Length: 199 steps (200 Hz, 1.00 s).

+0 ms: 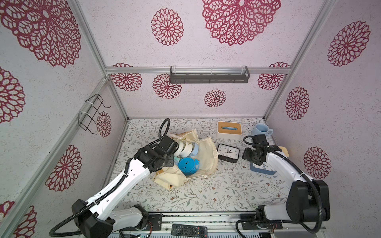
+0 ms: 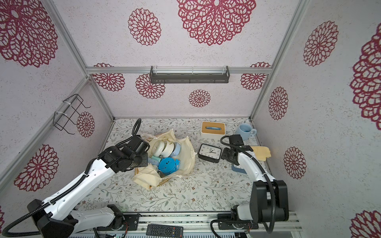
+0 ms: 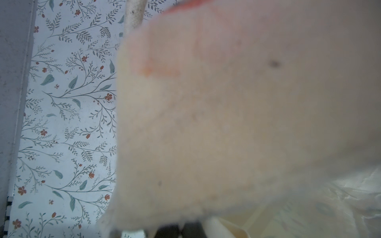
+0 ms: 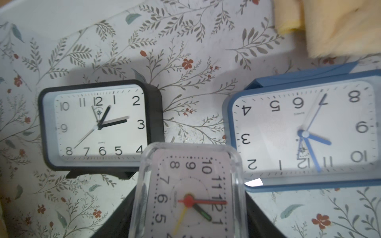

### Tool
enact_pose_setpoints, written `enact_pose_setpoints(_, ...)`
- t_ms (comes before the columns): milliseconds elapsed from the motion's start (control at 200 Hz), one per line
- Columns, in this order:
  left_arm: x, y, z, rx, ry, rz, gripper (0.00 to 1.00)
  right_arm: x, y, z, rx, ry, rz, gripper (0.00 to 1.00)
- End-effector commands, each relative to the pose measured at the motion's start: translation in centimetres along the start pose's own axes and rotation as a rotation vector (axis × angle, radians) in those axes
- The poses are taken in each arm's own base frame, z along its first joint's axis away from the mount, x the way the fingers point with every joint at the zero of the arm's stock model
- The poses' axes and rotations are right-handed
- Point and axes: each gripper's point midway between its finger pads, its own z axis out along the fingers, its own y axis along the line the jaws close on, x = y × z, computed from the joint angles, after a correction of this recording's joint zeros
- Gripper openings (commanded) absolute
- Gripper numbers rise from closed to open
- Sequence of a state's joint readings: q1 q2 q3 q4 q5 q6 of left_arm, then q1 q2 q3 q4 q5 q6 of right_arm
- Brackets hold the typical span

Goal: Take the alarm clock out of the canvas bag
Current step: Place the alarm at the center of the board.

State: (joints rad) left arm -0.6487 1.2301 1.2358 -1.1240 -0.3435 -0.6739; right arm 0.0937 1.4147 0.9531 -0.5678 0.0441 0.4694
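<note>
Right pincer (image 4: 188, 218): grasping a small clear-cased alarm clock (image 4: 188, 185), which is out of the bag and hangs over the counter (image 1: 216, 195).
Below it: black clock (image 4: 99, 125) and blue square clock (image 4: 305, 131), sitting apart.
Canvas bag (image 1: 208, 162): at 9 o'clock of the black clock, well apart from this pincer.
Left pincer (image 3: 179, 231): clenched on the bag's rim cloth, which blurs most of its wrist view.
Step, as judged: setting down.
Next: lower into the gap between the two clocks, then release.
Round blue clock (image 1: 186, 165) lies inside the bag.
Held clock unseen in both top views; its lower edge is cut off.
</note>
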Motion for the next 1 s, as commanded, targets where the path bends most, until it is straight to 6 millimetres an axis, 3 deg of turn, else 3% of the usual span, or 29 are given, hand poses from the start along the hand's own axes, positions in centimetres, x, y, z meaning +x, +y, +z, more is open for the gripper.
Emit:
enact_pose_setpoints(0, -1.7, -0.9, -0.2, 0.037, -0.072, -0.016, 0.0, -1.9, 1.0, 0.3, -0.036, -0.035, 0.024, 0.41)
enact_pose_setpoints(555, -1.9, -1.1, 0.1, 0.035, -0.071, -0.006, 0.0, -2.0, 0.3, 5.7, 0.065, 0.045, 0.041, 0.46)
enact_pose_setpoints(846, -2.2, -1.2, -0.1, 0.036, -0.076, -0.004, 0.0, -2.5, 0.5, 6.8, 0.072, 0.054, 0.045, 0.61)
enact_pose_setpoints(991, -2.2, -1.3, -0.1, 0.041, -0.07, 0.005, 0.0, -3.0, 0.9, 6.3, 0.06, 0.046, 0.041, 0.73)
